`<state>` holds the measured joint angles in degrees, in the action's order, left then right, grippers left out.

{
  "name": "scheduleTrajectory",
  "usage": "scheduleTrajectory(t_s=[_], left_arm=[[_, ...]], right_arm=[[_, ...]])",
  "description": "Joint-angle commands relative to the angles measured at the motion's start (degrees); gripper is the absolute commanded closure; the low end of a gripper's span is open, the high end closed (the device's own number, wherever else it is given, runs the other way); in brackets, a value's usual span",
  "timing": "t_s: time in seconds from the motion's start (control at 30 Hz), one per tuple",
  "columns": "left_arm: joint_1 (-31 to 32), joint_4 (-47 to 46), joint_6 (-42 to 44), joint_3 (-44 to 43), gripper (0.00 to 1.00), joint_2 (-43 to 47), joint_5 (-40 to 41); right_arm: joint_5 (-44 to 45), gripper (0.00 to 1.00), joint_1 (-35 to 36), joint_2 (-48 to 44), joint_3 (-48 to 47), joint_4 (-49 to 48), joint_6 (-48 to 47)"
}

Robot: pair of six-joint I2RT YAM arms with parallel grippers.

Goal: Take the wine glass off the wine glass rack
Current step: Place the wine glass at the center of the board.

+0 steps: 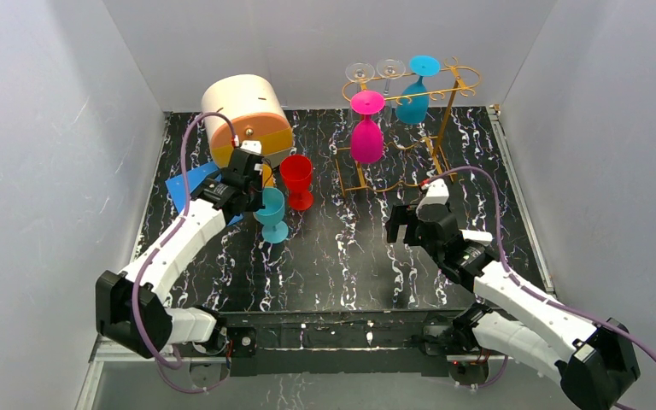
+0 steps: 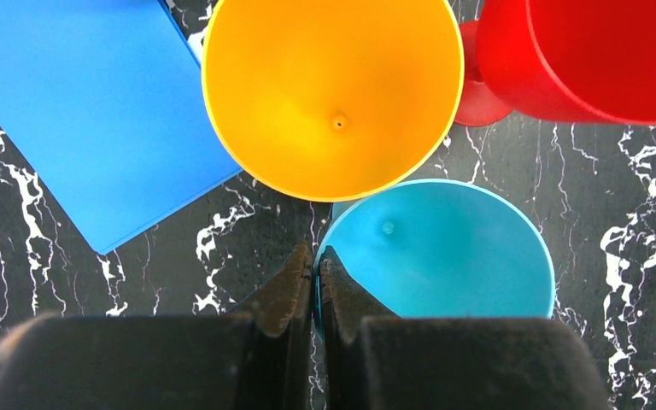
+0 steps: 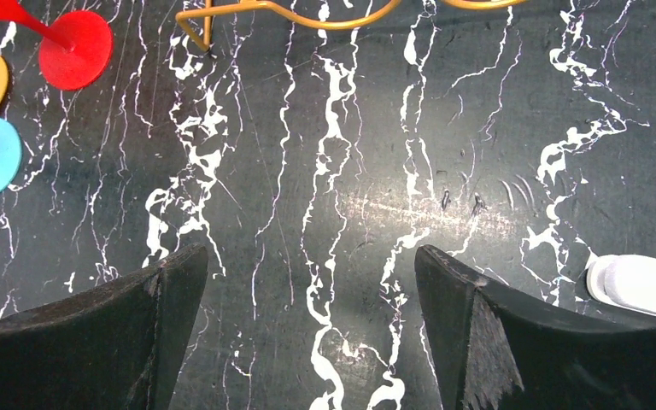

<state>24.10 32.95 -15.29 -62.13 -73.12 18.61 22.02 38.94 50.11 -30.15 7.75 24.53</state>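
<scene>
On the surface (image 1: 342,256), the wine glass rack (image 1: 448,111) stands at 1 o'clock, with a pink wine glass (image 1: 366,137) hanging bowl-down from its near rail. The right hand (image 1: 403,224), spread wide, should rise toward 12 o'clock, close gently around the bowl, then draw the foot along the rail. The left hand (image 2: 316,256) appears to pinch a teal glass (image 2: 444,248) by its rim at 10 o'clock.

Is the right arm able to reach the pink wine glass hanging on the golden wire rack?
Probably yes: the open right gripper faces the rack, the pink wine glass hangs on its near side, and nothing stands between.
</scene>
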Motion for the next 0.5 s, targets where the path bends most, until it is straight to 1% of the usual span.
scheduleTrajectory(t_s=[0.0, 0.3, 0.47], left_arm=[[-0.5, -1.4, 1.3, -2.8, 1.0, -2.1, 3.0], [-1.1, -1.9, 3.6, -4.2, 1.0, -3.7, 2.3], [-1.1, -0.8, 3.8, -3.6, 1.0, -2.7, -2.0]], right_arm=[[-0.3, 0.01, -0.5, 0.6, -4.1, 0.6, 0.8], [-0.1, 0.01, -1.0, 0.3, -4.3, 0.5, 0.5], [0.1, 0.01, -1.2, 0.5, -4.8, 0.5, 0.1]])
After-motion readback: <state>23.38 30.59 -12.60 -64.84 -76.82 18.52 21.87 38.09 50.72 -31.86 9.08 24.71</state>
